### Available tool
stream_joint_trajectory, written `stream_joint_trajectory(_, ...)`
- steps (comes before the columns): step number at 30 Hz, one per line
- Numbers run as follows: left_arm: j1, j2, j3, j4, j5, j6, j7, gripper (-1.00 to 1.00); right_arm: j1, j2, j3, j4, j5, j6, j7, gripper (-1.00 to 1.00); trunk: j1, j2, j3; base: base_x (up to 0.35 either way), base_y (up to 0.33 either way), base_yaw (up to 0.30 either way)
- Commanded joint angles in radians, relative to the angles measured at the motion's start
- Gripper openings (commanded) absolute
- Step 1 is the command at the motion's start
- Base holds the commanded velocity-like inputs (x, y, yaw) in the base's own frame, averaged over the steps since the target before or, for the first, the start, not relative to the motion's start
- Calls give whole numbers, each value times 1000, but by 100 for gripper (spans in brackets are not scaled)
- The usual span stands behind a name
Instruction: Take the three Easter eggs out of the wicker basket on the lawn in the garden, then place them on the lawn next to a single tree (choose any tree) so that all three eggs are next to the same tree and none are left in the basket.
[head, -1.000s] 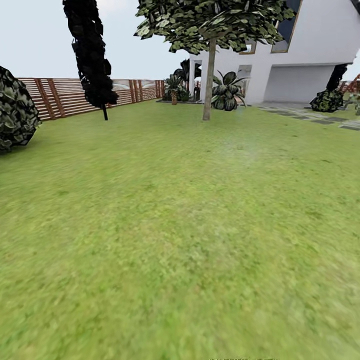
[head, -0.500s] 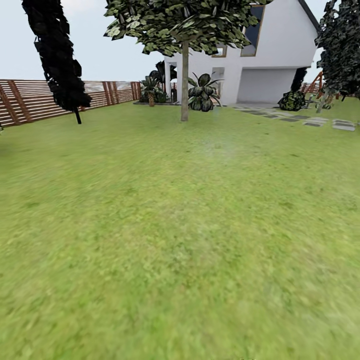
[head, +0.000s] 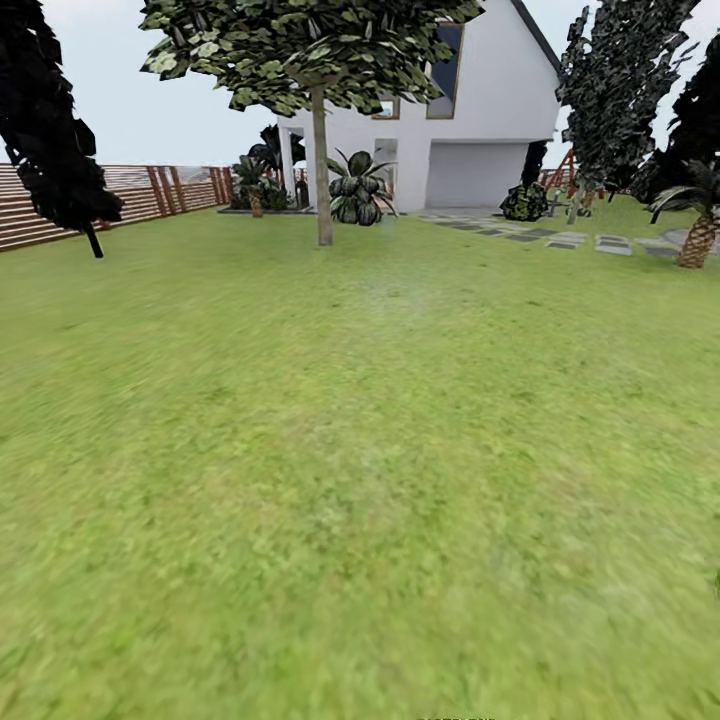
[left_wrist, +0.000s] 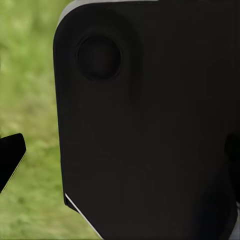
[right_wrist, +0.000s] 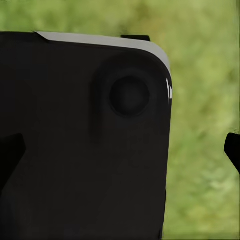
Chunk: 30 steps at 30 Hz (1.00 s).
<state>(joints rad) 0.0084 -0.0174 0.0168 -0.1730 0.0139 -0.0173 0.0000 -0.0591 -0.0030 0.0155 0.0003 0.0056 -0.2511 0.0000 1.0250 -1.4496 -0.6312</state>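
Grippers' finger spread I cannot tell; eggs and basket nowhere in what I see.
Head view: lawn (head: 360, 480) ahead of me, pale-trunked tree (head: 322, 180) far off before the white house (head: 480, 110). Both wrist views: dark housing against blurred grass.

Head view faces across lawn (head: 360, 480) toward far tree (head: 321, 170); both wrist views close, sharing blurred grass.
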Motion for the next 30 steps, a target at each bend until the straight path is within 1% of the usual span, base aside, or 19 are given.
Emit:
stream_joint_trajectory(1,1,0,2,-2,1,-1,0,100,-1,0,1,1,1,-3,0,100,0,0,0,0,0,-283)
stream_joint_trajectory(30,1,0,2,-2,1,-1,-1,100,-1,0,1,1,1,-3,0,100,0,0,16,0,0,-283)
